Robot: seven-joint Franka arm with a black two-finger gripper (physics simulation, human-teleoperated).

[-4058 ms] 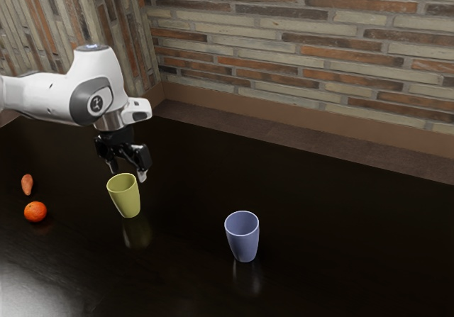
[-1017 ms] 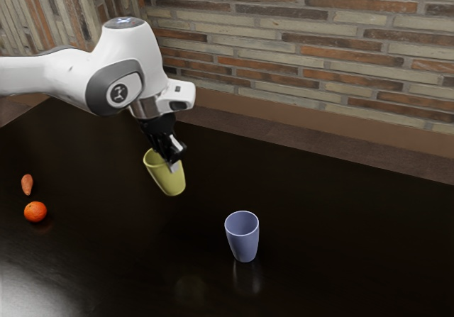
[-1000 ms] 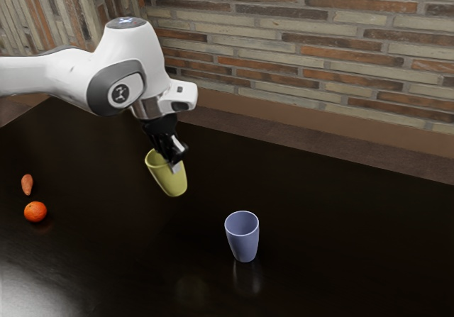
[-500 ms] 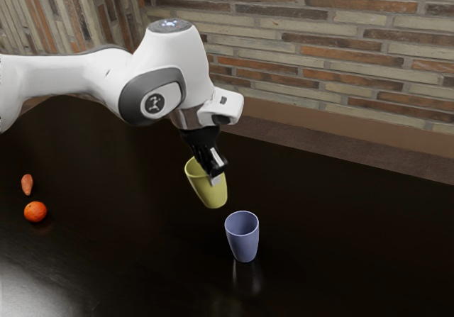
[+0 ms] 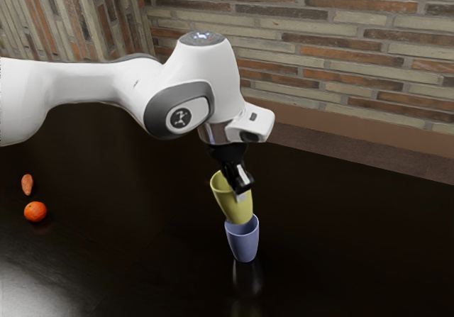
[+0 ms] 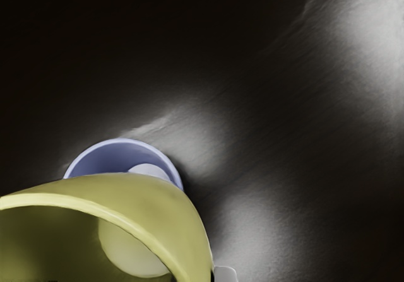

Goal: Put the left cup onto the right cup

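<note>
Pretty dim, the glossy dark table (image 5: 369, 260) eats most light. Exterior view: soft whitish glare at 7 o'clock, brick wall (image 5: 319, 40) evenly lit around 1 o'clock, faint reflection under the blue cup (image 5: 242, 242). Wrist view: hazy sheen streaks, yellow cup (image 6: 145, 209) pale-lit inside.

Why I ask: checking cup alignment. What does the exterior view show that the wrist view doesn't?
Exterior view: the gripper pinching the tilted yellow cup by its rim, base at the mouth of the purple cup, plus an orange and a small carrot. Wrist view: the purple cup's pale inner floor beyond the yellow rim. Both: the two cups and dark table.
</note>
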